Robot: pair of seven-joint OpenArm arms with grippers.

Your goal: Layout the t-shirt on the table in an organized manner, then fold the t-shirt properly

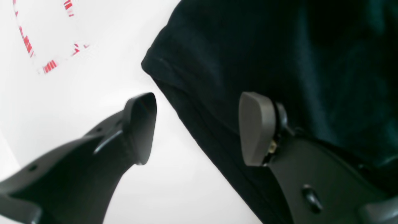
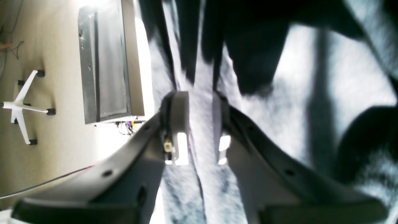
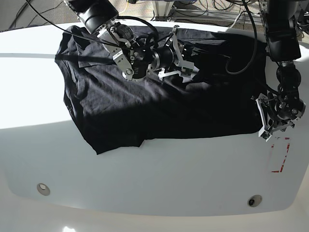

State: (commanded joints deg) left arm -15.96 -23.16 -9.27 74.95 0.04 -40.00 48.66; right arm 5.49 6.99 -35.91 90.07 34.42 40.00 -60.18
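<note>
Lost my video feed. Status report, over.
Right claw shut on the t-shirt. Left claw open at shirt's edge, holding nothing. Shirt spread on table, right arm blocking part of it.

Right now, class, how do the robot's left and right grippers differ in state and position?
The left gripper is open at the t-shirt's edge, one finger over bare table; the right gripper is shut on a fold of cloth mid-shirt. Both have dark fingers.

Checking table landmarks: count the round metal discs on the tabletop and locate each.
2: one metal disc near the table's front-left edge, one front-right. The t-shirt may hide others.
</note>
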